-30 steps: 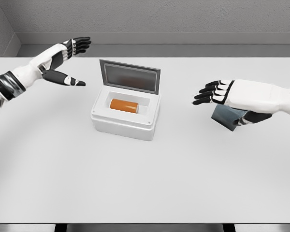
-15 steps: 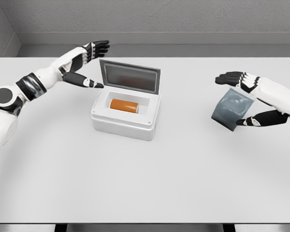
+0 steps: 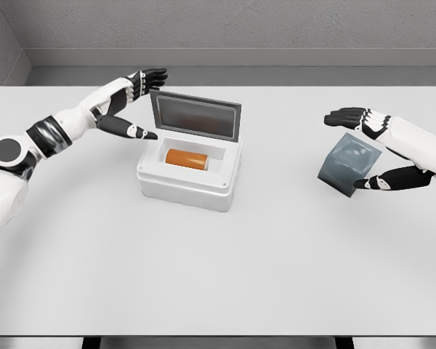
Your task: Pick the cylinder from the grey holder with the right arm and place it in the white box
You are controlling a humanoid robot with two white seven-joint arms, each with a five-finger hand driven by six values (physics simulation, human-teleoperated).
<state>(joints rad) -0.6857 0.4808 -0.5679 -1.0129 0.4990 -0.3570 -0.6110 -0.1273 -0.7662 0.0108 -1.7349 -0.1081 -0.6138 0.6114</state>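
An orange cylinder (image 3: 186, 158) lies on its side inside the white box (image 3: 190, 183), whose grey lid (image 3: 195, 115) stands up at the back. The grey holder (image 3: 348, 164) sits tilted at the right of the table with nothing in it. My right hand (image 3: 357, 149) is open around the holder, fingers above it and thumb below, holding nothing. My left hand (image 3: 146, 102) is open just left of the lid's upper left corner, with the thumb pointing at the box's back left rim.
The white table (image 3: 218, 269) stretches wide in front of the box. Its front edge runs along the bottom of the view. A grey wall stands behind the far edge.
My right hand drew back right, off the holder's top, and opened around it. My left hand moved right toward the lid's left edge.
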